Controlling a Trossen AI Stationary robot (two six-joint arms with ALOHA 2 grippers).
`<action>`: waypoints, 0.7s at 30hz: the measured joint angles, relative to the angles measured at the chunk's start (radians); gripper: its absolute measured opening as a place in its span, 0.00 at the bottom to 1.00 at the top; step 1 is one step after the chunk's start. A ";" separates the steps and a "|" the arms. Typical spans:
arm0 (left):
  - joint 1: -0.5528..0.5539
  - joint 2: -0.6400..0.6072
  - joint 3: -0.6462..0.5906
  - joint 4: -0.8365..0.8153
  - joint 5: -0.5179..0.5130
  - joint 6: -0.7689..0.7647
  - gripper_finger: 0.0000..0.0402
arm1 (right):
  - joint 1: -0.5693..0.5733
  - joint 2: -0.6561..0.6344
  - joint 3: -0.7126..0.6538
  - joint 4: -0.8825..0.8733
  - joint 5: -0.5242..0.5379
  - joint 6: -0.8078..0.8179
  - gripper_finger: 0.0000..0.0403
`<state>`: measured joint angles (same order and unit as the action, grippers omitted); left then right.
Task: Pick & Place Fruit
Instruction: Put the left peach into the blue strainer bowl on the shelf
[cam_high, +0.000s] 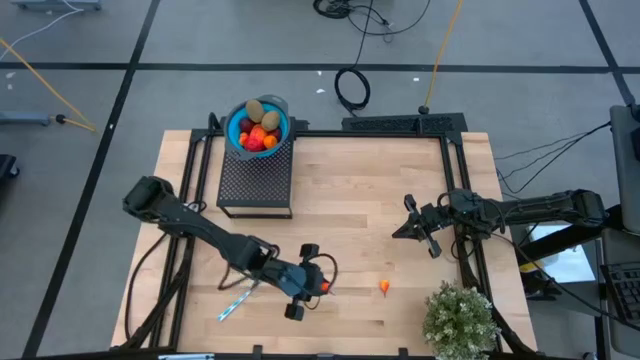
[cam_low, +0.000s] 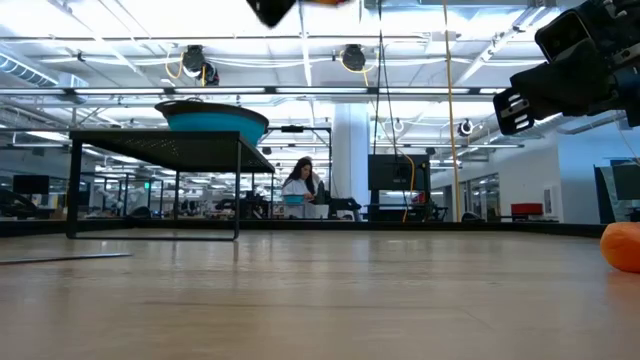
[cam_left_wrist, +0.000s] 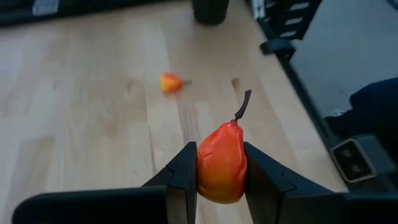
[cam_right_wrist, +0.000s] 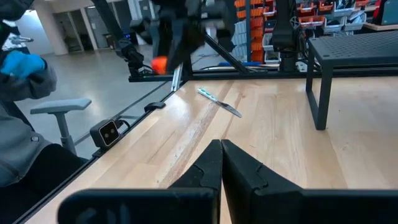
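My left gripper (cam_left_wrist: 221, 177) is shut on a red-orange, pear-shaped fruit (cam_left_wrist: 221, 160) with a dark stem, above the near middle of the table (cam_high: 322, 285). A small orange fruit (cam_high: 385, 287) lies on the wood to its right (cam_left_wrist: 169, 82). More fruit fills a blue bowl (cam_high: 258, 125) that stands on a black perforated stand (cam_high: 256, 180) at the far left. My right gripper (cam_high: 408, 226) hovers shut with nothing in it at the right (cam_right_wrist: 221, 163). My left gripper pinches the pear-shaped fruit by the two sides of its body (cam_left_wrist: 200, 171) between the two fingers (cam_left_wrist: 183, 180). The fingers slant down toward the table's right. The fruit is lifted clear of the table, with its stem (cam_left_wrist: 242, 106) pointing away from the gripper.
A thin silver-blue knife-like stick (cam_high: 235, 300) lies on the wood near the left arm (cam_right_wrist: 219, 102). A bushy green plant (cam_high: 460, 320) stands at the near right corner. A black frame (cam_high: 455, 160) borders the table's sides. Bare wood lies between the stand and the right gripper.
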<state>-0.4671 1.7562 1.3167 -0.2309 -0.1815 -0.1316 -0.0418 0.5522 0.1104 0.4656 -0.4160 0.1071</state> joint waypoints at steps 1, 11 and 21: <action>0.000 -0.014 0.000 -0.002 0.006 0.017 0.23 | 0.000 0.000 0.000 0.000 0.000 -0.004 0.00; -0.001 -0.106 0.001 0.075 0.331 0.208 0.23 | 0.000 0.000 0.000 -0.006 0.000 -0.018 0.00; -0.013 -0.108 0.001 0.247 0.833 0.408 0.23 | 0.000 0.000 0.000 -0.007 0.000 -0.018 0.00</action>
<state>-0.4797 1.6482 1.3174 0.0165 0.6511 0.2759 -0.0421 0.5518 0.1104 0.4583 -0.4161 0.0891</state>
